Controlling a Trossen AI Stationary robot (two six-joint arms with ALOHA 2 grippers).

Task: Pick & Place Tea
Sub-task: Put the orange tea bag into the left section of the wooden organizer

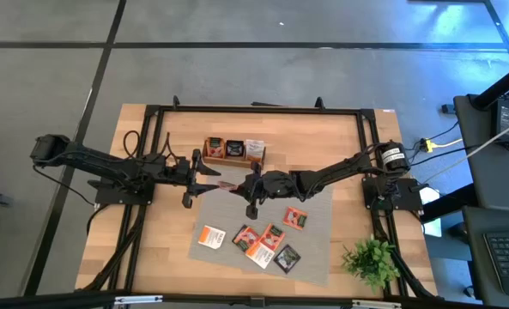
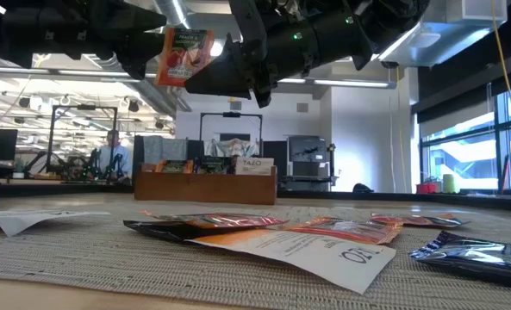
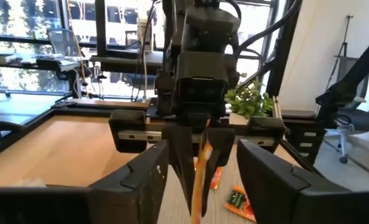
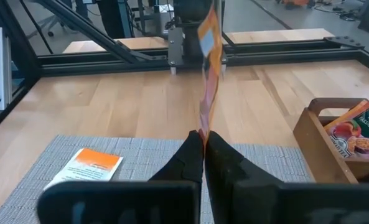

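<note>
High view: the two arms are shown meeting over the middle of the table (image 1: 151, 257), just in front of the wooden tray (image 1: 233, 160). An orange tea sachet (image 1: 227, 185) is held in the air between them, above the far edge of the grey woven mat (image 1: 314, 257).

The right gripper (image 4: 203, 138) is seen closed flat on one edge of this sachet, which stands upright from its fingertips in the right wrist view. The left gripper (image 3: 200, 155) is seen with its fingers (image 3: 148, 180) spread wide on either side of the sachet, without touching it; the sachet is thus carried by the right gripper alone. In the low view the same sachet (image 2: 184, 57) is seen hanging well above the table.

The remaining sachets (image 1: 250, 243) are shown lying loose on the mat, orange, white and dark ones, some overlapping. Further sachets are seen standing in the compartments of the tray. A small green plant (image 1: 372, 259) is seen at the table's front right corner. A person (image 2: 110, 155) is visible in the room beyond the table.
</note>
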